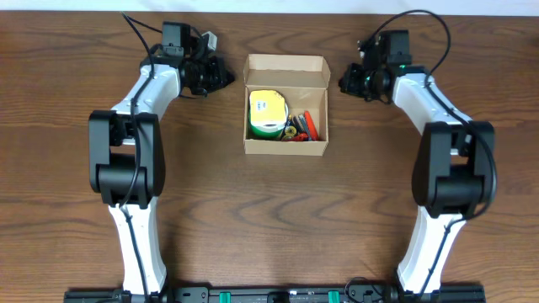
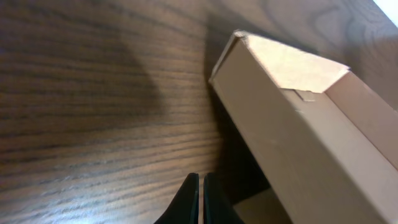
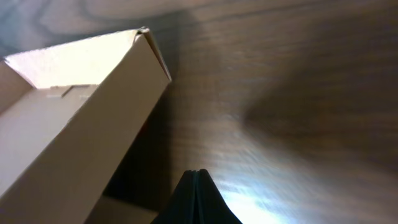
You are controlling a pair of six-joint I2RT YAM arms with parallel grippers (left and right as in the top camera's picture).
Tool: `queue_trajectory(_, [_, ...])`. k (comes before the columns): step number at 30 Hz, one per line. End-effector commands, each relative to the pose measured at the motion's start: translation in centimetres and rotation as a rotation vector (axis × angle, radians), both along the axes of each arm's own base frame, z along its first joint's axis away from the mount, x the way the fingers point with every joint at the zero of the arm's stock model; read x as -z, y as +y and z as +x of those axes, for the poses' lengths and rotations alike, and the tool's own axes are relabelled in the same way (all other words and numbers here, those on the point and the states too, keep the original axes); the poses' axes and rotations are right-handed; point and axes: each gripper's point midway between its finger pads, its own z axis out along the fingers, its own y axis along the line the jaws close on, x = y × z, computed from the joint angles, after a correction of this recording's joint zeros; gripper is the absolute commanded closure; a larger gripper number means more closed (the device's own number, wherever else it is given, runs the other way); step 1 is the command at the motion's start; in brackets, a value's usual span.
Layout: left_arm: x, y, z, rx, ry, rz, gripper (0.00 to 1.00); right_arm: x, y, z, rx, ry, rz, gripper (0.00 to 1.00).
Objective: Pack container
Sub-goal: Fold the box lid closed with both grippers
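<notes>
Open box [image 1: 285,149] on desk [image 1: 278,219], centre, toward far side; flap [image 1: 285,71] up at far edge. Inside: yellow-green roll [image 1: 268,112] left, red and black bits [image 1: 305,126] right. Near far-left corner, left jaws shut, empty. Near far-right corner, right jaws shut, empty. Neither touches box.

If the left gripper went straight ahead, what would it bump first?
Probably the table, beside a corner of the box. The left gripper aims just past it, but depth is unclear, so it might clip the box.
</notes>
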Motion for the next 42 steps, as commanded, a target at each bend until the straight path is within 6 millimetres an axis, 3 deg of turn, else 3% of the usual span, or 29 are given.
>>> queue_trajectory(1, [-0.1, -1.1, 0.3, 0.011, 0.01, -0.057, 0.94, 1.1, 2.8, 0.0, -0.02, 0.041, 0.17, 0.99])
queue_trajectory(6, [-0.4, -2.0, 0.5, 0.029, -0.006, -0.081, 0.95, 2.1, 4.4, 0.9, 0.001, 0.04, 0.232, 0.99])
queue_trajectory(12, [-1.6, -3.2, 0.8, 0.063, -0.044, -0.139, 0.94, 0.7, 5.7, 1.8, -0.035, -0.023, 0.29, 0.99])
queue_trajectory(20, [-2.9, -3.4, 1.4, 0.08, -0.101, -0.166, 0.94, -1.2, 6.7, 2.0, -0.11, -0.074, 0.385, 0.99])
queue_trajectory(31, [-9.0, -3.7, 2.9, 0.109, -0.275, -0.184, 0.94, -5.7, 6.7, 2.6, -0.264, -0.24, 0.533, 0.99])
queue_trajectory(42, [-15.4, -3.7, 1.7, 0.208, -0.471, -0.118, 0.95, -9.4, 4.8, 2.2, -0.332, -0.317, 0.606, 0.98])
